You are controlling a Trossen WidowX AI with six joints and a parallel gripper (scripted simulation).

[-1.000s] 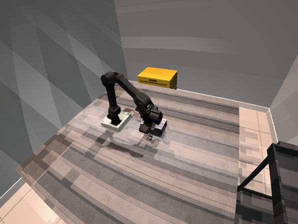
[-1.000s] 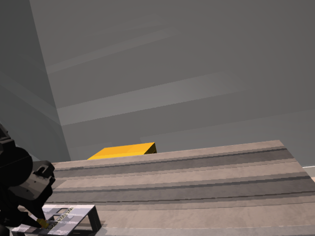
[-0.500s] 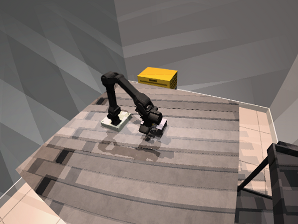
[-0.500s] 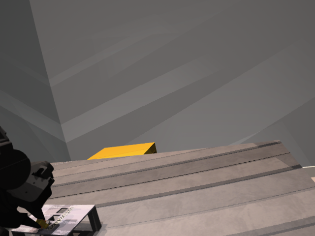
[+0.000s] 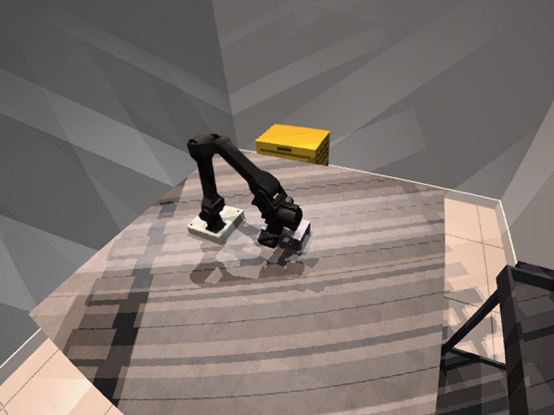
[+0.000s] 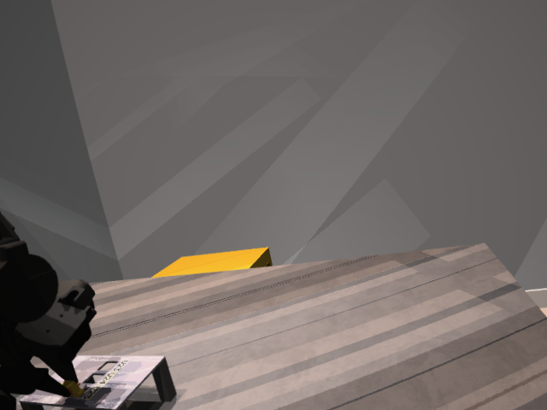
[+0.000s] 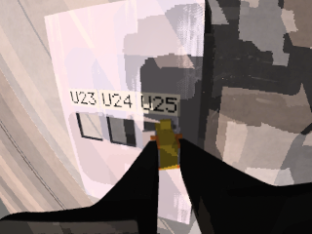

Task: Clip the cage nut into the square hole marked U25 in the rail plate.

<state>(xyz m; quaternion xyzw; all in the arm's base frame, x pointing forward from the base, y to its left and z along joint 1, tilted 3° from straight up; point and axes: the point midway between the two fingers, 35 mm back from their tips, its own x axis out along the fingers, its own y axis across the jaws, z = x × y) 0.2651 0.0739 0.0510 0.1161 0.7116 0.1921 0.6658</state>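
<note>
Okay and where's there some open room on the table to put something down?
The widest bare patch is the table's near part in the top view, between the robot's white base and the dark metal frame. It's crowded around the rail plate, where the gripper hangs.

Workshop or lab type of space; exact kind cannot be told. Broad wood-look tabletop (image 5: 283,320) (image 6: 308,326) bearing black robot arm (image 5: 208,175) (image 6: 26,286) on pale base plate (image 5: 232,215). Plain grey walls (image 5: 355,52) (image 6: 265,132), tiled floor (image 5: 465,219), yellow crate (image 5: 293,136) (image 6: 216,260) far side, dark metal frame (image 5: 511,327) near right.
</note>
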